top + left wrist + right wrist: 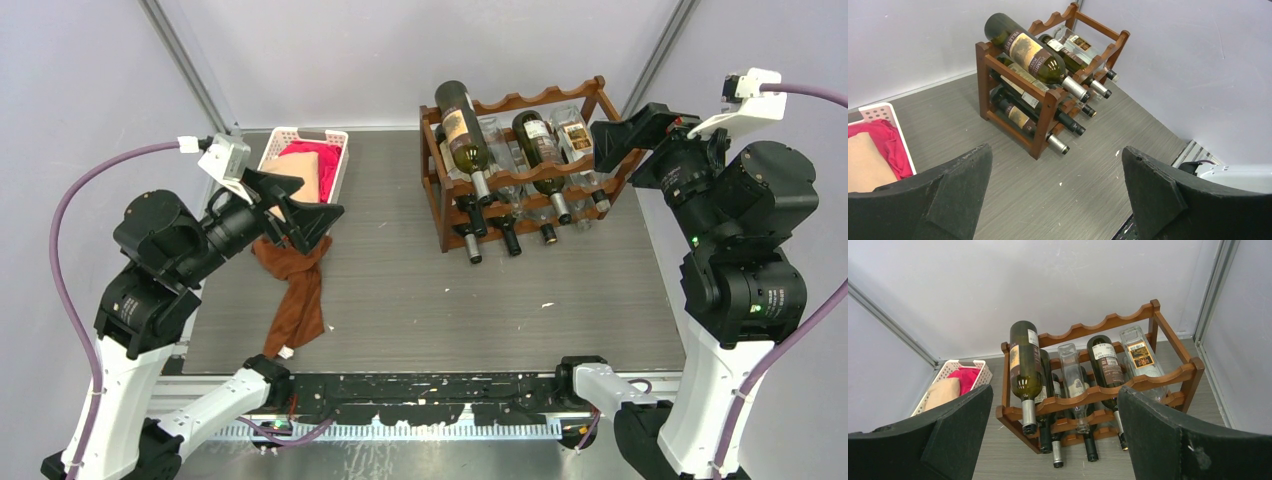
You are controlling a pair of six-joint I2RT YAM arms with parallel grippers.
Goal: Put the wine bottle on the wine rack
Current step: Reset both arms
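Tabletop: grey, streaked surface; both arms are bolted at its near edge.
Wine rack: reddish-brown wood with scalloped rails. It stands at the far edge, toward the far right corner, with its open front facing the near edge.
Basket: white slotted plastic, in the far left corner. It holds red and beige cloth.
Brown cloth: crumpled on the tabletop by the left edge, trailing toward the near edge.
Wine bottle: dark green glass with a tan label. It lies on the rack's top tier at the left end, neck toward the near edge and base jutting past the back rail.
Other bottles: dark and clear glass, lying in the scallops of the lower tiers.
Left gripper: fingers spread wide, raised over the basket's near end. The wine bottle is well apart from it, across the tabletop to the right.
Right gripper: fingers spread wide, just beside the rack's right end. The wine bottle lies at the opposite end of the rack and touches neither finger.
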